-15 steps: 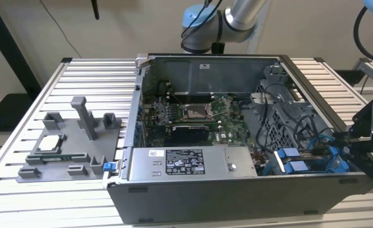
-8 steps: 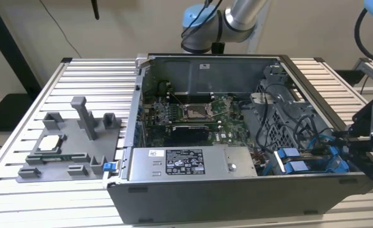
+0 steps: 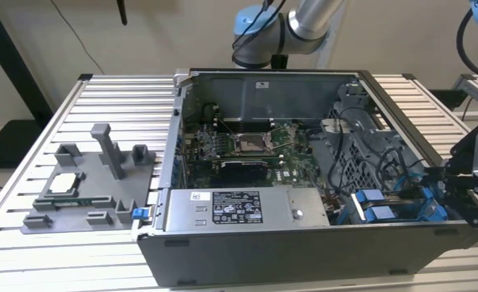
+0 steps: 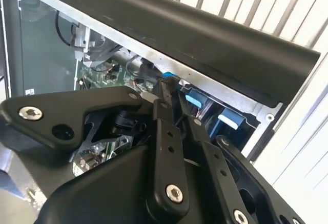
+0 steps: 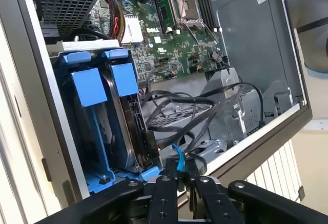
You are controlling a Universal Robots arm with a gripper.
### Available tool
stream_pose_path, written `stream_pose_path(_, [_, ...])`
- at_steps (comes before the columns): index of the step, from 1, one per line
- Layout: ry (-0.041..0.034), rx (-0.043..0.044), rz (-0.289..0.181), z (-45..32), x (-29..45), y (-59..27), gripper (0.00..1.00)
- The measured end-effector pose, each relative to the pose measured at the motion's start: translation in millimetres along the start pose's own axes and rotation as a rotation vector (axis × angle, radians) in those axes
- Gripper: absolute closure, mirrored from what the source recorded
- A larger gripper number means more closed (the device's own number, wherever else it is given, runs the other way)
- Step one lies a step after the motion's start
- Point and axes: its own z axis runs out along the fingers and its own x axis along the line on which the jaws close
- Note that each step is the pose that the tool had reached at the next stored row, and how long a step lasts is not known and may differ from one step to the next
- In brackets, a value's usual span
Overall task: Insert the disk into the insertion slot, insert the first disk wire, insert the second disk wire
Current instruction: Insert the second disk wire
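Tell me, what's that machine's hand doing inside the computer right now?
Hand at the case's edge, pinching a thin blue wire. Disk already seated in the insertion slot. Loose black cables crowd the disk's connector end.

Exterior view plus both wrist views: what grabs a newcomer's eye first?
The open computer case on the slatted table, with its green motherboard exposed in the middle. Next, the bright blue carrier of the disk, standing on edge in the insertion slot at the case's near corner on the exterior view's right. The gripper sits right at that corner, beside a tangle of black cables.
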Motion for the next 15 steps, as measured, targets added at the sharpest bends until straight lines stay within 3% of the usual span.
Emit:
stream_pose_path(3, [-0.0065,-0.0010,-0.001,0.3,0.3,-0.1,1.00])
stream_pose_path(7, [-0.0076,-0.0011,-0.001,-3.6,-2.5,2.8,1.00])
stream_pose_path(10, [-0.0081,-0.0007,-0.001,-10.8,-8.7,9.5,1.00])
stream_pose_path(15, [-0.0084,0.0016,-0.002,-13.0,-14.7,22.1,1.00])
